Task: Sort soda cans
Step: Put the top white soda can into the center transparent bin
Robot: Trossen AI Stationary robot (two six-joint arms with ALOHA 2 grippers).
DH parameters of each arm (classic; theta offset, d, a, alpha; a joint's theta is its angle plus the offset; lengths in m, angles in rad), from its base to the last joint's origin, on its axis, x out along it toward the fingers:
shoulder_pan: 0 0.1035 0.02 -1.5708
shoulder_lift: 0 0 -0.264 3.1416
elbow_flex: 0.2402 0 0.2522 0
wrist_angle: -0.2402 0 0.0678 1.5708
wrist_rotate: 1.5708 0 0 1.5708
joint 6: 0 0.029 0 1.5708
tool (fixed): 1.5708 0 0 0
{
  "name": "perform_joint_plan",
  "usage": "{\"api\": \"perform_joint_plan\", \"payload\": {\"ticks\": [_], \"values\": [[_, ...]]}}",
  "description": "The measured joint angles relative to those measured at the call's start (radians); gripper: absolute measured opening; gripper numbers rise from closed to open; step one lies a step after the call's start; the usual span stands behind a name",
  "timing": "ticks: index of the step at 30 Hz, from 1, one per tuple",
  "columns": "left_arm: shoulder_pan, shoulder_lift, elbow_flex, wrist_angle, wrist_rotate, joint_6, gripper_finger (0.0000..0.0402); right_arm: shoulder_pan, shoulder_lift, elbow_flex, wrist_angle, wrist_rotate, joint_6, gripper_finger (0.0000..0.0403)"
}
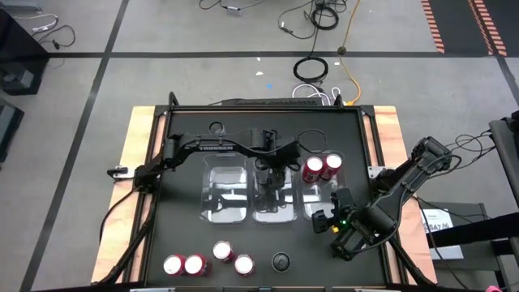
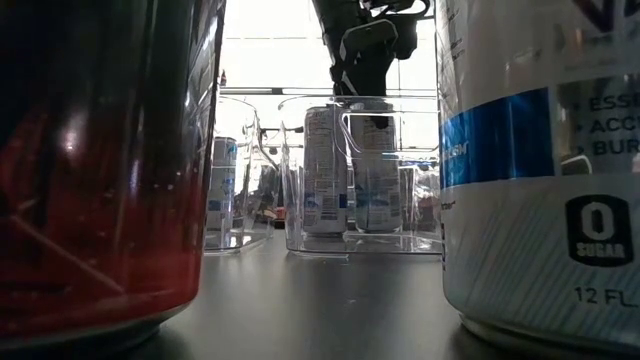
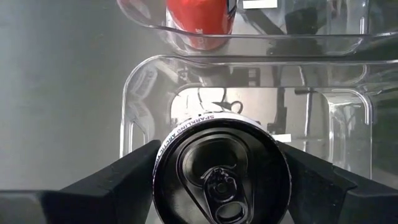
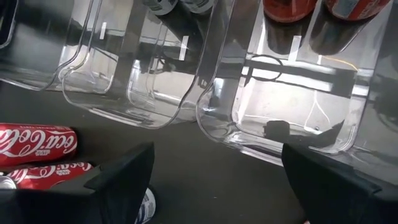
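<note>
A dark-topped soda can (image 3: 222, 180) stands in the middle clear bin (image 1: 272, 212), between the fingers of my left gripper (image 3: 221, 168), which is shut on it. In the low view a second can (image 2: 324, 170) stands beside it. Two red soda cans (image 1: 323, 165) stand in the right bin (image 1: 323, 203). Several red cans (image 1: 195, 264) and a dark-topped one (image 1: 280, 261) stand by the table's near edge. My right gripper (image 1: 332, 223) hovers open over the table, near the right bin's near end. My left gripper pinches the can's round side just below its top rim (image 3: 163, 155) between its two fingers (image 3: 134, 171), one on either side. The fingers slant down from the table's left. The can is upright, and in the low view its base (image 2: 376, 225) seems to rest on the bin's floor.
The left bin (image 1: 225, 191) holds no can that I can see. Two cans stand close before the low camera, a red one (image 2: 100, 170) and a white and blue one (image 2: 540, 170). Bare dark tabletop (image 1: 178, 219) lies left of the bins.
</note>
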Motion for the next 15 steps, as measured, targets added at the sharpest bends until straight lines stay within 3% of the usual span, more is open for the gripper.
{"api": "perform_joint_plan", "payload": {"ticks": [15], "values": [[0.001,-0.002,0.002,0.047,-0.003,0.008,0.0318,0.000,0.000,0.000,0.028,0.000,0.005,0.0345]]}}
